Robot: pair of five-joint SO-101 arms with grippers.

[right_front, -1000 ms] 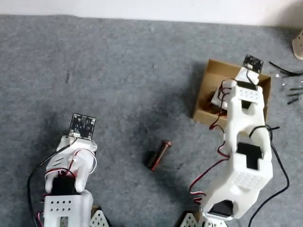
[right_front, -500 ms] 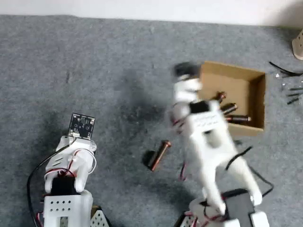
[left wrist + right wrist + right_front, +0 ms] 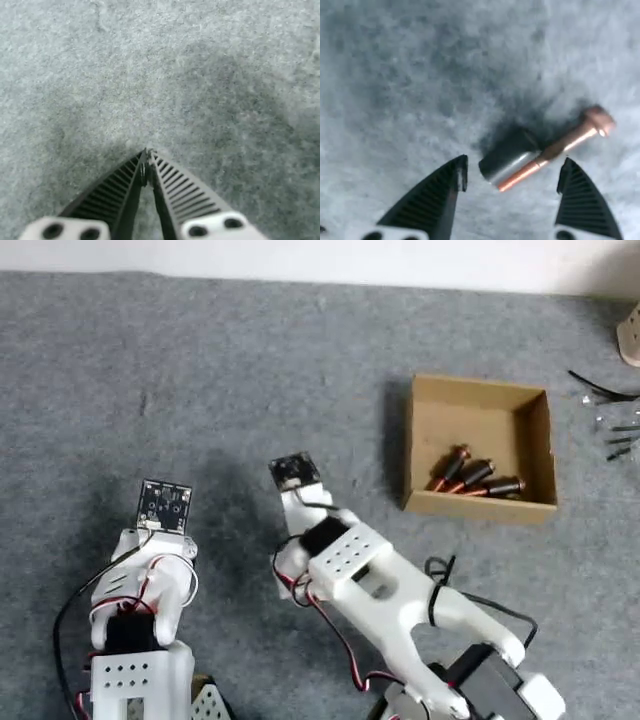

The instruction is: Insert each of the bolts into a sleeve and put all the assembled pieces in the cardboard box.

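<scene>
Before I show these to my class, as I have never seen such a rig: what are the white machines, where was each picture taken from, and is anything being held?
These are two small robot arms, left and right, side by side on a grey carpeted table. The high view looks down on both. The other two pictures come from a camera on each arm's wrist, looking along its gripper. The left gripper is shut and holds nothing. The right gripper is open over a bolt and its sleeve, which lie side by side on the carpet, not gripped. The cardboard box holds three more bolts, in their sleeves.
</scene>
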